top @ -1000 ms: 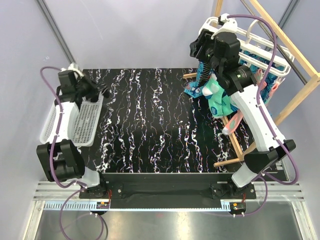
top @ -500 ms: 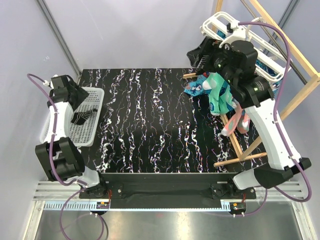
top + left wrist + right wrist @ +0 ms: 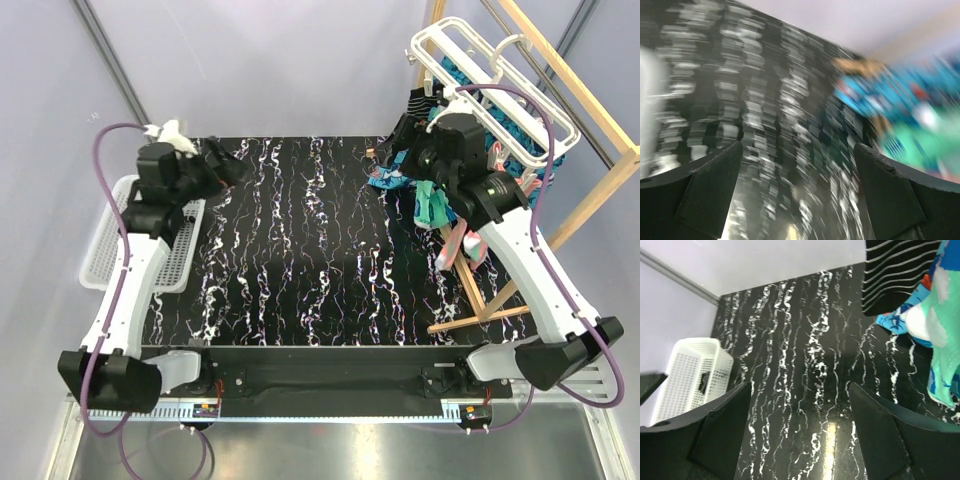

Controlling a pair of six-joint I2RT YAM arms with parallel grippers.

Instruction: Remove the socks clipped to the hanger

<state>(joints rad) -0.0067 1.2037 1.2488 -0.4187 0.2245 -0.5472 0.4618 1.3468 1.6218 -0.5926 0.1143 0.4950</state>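
Note:
The white hanger (image 3: pixel 497 72) hangs at the far right with socks clipped under it. In the top view a bright blue shark sock (image 3: pixel 385 181), a mint-green sock (image 3: pixel 432 205) and a salmon-pink sock (image 3: pixel 458 246) dangle over the table's right side. My right gripper (image 3: pixel 405 150) is open beside them, below a dark striped sock (image 3: pixel 897 272). The right wrist view shows its fingers (image 3: pixel 875 435) wide with only table between them (image 3: pixel 800 432). My left gripper (image 3: pixel 230 168) is open and empty over the table's far left; its wrist view (image 3: pixel 797 192) is blurred.
A white perforated basket (image 3: pixel 105 245) sits off the table's left edge, with something dark inside (image 3: pixel 704 381). A light wooden bar frame (image 3: pixel 585 105) stands at the right behind the hanger. The black marbled table (image 3: pixel 310 250) lies between the arms.
The left gripper opened over the basket, let a dark sock drop in, then swung right over the table. The right arm came down from the hanger's top, jaws wider.

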